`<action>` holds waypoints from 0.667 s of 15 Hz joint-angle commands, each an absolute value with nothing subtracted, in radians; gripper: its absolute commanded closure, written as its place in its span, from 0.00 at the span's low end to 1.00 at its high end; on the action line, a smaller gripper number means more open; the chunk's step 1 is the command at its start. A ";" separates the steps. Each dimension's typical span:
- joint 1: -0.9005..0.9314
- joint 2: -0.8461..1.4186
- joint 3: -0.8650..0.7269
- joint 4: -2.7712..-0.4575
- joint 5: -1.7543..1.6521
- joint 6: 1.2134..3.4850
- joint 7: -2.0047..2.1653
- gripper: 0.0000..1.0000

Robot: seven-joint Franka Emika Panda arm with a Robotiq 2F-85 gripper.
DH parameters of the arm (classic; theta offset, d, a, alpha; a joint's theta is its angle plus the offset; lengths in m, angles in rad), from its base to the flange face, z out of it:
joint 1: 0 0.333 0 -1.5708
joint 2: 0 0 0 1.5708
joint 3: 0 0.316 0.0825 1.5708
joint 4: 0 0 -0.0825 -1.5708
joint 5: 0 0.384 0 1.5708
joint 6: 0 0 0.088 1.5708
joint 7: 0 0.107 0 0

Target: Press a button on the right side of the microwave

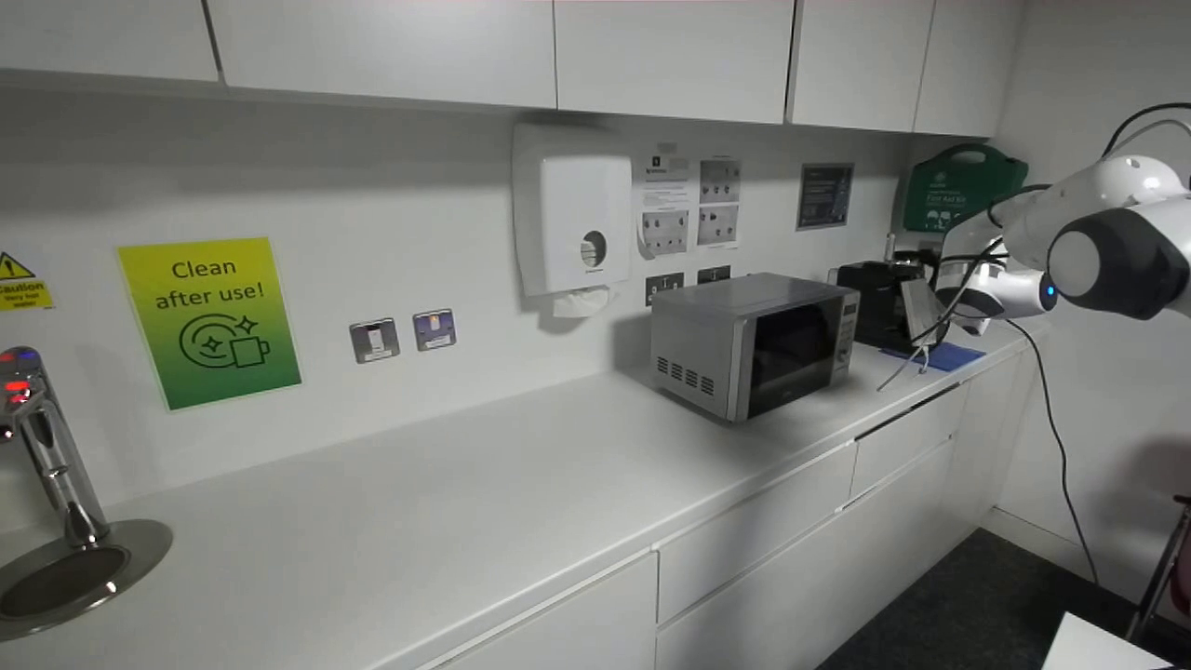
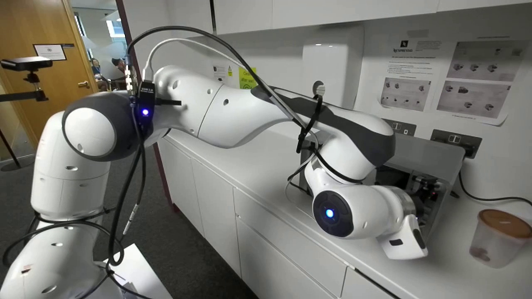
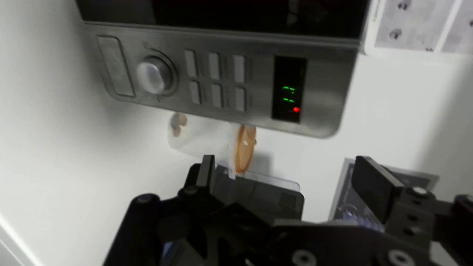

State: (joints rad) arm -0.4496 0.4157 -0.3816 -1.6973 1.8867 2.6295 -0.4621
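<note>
The silver-grey microwave (image 1: 698,340) stands on the counter against the wall; it also shows, partly hidden by the arm, in an exterior view (image 2: 434,155). In the wrist view its control strip (image 3: 325,87) runs across the top, turned sideways. The strip has a round knob (image 3: 153,75), two rows of small buttons (image 3: 215,66), a long flat button (image 3: 116,66) and a lit display (image 3: 288,77). My gripper (image 3: 285,162) is open and empty, with its fingers spread wide. In the wrist view the fingertips appear below the strip, apart from the buttons. Contact is not seen.
A clear jar with an orange lid (image 2: 503,226) stands on the counter beside the microwave. A black appliance (image 1: 870,302), a blue mat (image 1: 949,357) and a green first-aid case (image 1: 958,191) are at the far end. A white dispenser (image 1: 568,214) hangs on the wall.
</note>
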 commanded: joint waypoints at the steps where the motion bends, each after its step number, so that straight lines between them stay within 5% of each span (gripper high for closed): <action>1: -0.444 0.413 -0.382 -1.719 1.827 2.613 -0.419 0.00; 10: -0.435 0.404 -0.379 -1.754 1.790 2.601 -0.403 0.00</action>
